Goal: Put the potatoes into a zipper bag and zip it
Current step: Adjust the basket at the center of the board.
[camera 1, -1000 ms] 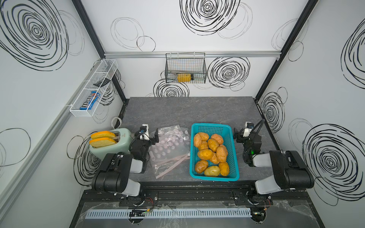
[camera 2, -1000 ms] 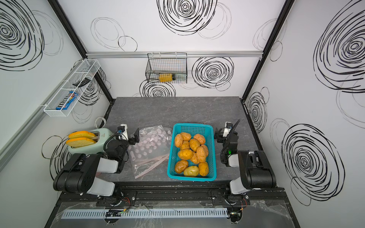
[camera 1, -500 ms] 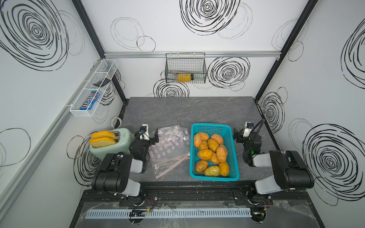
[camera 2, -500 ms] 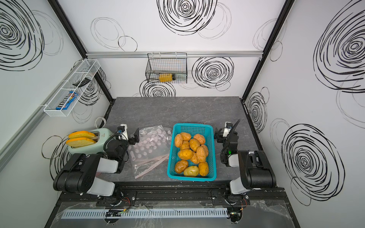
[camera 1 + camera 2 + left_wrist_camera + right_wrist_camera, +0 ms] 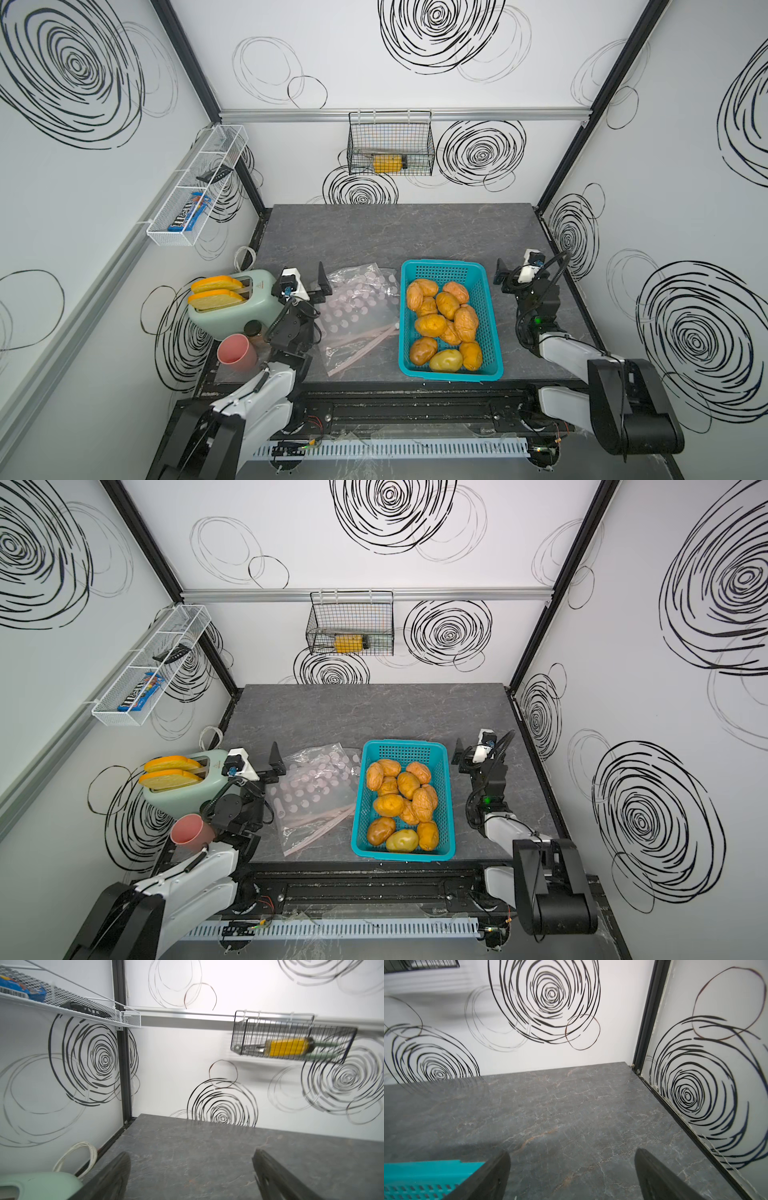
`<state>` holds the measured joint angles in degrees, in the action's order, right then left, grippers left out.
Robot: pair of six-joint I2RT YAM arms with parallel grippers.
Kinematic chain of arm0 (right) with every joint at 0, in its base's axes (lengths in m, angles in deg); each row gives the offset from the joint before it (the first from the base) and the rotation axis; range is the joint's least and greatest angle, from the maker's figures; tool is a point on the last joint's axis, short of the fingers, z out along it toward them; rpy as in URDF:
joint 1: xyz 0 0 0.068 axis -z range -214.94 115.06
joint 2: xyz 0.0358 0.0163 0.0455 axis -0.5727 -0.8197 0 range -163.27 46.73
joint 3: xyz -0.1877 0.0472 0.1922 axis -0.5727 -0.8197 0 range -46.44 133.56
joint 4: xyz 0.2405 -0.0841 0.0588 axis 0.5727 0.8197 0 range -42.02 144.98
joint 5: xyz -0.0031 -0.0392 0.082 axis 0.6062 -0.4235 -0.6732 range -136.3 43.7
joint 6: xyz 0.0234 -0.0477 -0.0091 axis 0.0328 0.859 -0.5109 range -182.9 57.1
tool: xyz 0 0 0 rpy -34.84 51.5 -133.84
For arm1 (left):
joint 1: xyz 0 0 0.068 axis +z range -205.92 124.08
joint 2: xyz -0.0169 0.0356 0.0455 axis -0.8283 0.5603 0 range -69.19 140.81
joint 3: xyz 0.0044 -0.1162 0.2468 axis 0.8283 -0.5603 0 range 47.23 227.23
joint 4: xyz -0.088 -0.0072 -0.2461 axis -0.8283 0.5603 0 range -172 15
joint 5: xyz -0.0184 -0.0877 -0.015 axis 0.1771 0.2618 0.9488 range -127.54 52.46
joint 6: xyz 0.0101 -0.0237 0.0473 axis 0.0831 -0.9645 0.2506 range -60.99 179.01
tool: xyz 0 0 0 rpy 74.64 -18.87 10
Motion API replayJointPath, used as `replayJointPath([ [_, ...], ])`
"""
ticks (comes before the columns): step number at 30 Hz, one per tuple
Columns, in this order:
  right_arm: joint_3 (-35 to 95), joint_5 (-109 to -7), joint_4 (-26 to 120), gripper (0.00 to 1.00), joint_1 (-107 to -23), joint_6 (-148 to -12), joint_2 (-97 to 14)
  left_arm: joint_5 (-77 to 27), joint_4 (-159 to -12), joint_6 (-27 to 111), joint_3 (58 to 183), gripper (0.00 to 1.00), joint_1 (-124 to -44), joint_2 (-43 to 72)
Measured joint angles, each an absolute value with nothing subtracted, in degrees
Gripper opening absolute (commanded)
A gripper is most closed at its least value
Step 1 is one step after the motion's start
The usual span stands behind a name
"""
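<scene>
Teal plastic forms the basket that corrals the potatoes in one heap by the front edge, probably so either arm can reach them; none is bagged yet. Just beside it the zipper bag lies flat, its pink zip strip angled toward the front, ready to be opened. Flanking both, the left gripper and right gripper hang empty with fingers spread wide, seemingly parked. Both top views show all this. The wrist views miss potatoes and bag: the right one catches only a basket corner, the left a toaster edge and the far wire cage.
</scene>
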<state>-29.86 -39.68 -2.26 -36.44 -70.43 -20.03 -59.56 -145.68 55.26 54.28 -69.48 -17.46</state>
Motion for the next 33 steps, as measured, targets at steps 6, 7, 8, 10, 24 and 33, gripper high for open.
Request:
replayJointPath([
  [6, -24.42, -41.72, 14.70, 0.97, -26.32, -91.87, -10.28, -59.21, -135.39, 43.43, 57.60, 0.96, -69.31, -24.89],
  [7, -23.88, -43.20, 16.82, 0.97, -24.26, -94.10, -8.88, -57.85, -132.66, 41.23, 58.26, 0.96, -68.61, -25.40],
  [8, -23.55, -44.34, 19.20, 0.97, -22.36, -96.22, -7.31, -55.03, -129.20, 38.95, 59.53, 0.96, -67.50, -25.55],
  [10, -23.46, -47.33, 23.84, 0.97, -19.35, -99.85, -3.83, -50.60, -120.68, 35.61, 63.81, 0.96, -65.48, -25.40],
  [24, -27.90, -60.08, 40.05, 0.97, -27.24, -96.15, 20.43, -49.15, -70.54, 43.15, 96.68, 0.99, -89.51, -13.18],
  [33, -32.71, -58.63, 40.45, 0.98, -27.54, -97.14, 21.24, -55.73, -48.70, 52.33, 102.21, 0.97, -102.36, -14.64],
])
